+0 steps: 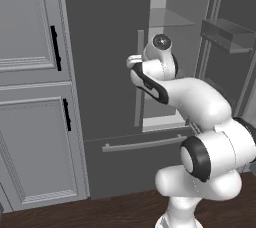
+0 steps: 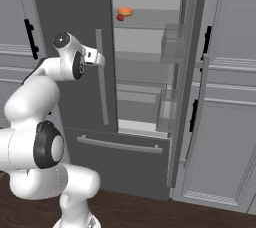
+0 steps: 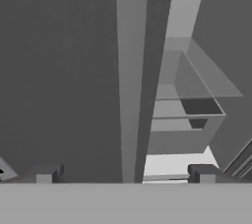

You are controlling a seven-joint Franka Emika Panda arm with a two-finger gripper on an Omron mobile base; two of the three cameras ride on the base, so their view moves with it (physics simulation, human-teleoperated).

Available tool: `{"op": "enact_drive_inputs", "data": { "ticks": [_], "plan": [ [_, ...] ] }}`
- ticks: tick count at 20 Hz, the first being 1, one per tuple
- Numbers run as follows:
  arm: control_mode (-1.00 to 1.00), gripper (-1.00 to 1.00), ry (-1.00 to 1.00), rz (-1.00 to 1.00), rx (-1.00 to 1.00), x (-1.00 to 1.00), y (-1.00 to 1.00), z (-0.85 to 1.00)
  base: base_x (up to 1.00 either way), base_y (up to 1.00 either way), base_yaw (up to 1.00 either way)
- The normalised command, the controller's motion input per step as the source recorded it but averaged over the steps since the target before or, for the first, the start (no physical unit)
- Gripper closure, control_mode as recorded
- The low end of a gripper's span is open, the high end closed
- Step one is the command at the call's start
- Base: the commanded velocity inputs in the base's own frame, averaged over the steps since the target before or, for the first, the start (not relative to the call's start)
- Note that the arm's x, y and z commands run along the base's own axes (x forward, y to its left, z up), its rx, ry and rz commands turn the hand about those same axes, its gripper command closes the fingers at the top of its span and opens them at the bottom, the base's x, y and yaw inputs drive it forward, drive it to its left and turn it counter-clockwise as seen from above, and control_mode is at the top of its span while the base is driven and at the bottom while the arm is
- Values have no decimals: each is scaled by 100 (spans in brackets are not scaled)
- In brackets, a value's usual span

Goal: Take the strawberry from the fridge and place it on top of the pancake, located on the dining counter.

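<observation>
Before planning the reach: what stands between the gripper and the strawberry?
In the right base view, the closed left door's handle and door edge stand between the open gripper and the strawberry on its shelf.

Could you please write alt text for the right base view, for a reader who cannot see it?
A dark grey fridge stands with its right door swung open, a tiny dark-red strawberry beside a flat orange disc on an upper shelf. The white robot arm rises at lower left, its hand near the closed left door's bar handle.
</observation>
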Motion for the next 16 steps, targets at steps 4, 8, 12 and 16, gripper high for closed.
{"op": "enact_drive_inputs", "data": {
  "ticks": [4, 8, 12, 16],
  "plan": [
    [-100, -100, 4, -5, 0, 42, -5, -2, 0, 0, 0],
    [-100, -100, -1, -3, 0, 47, 0, -11, 0, 0, 0],
    [-100, -100, -7, -2, 0, 45, 0, -26, 0, 0, 0],
    [-100, -100, -3, 0, 0, 51, -12, -20, 0, 0, 0]
  ]
}}
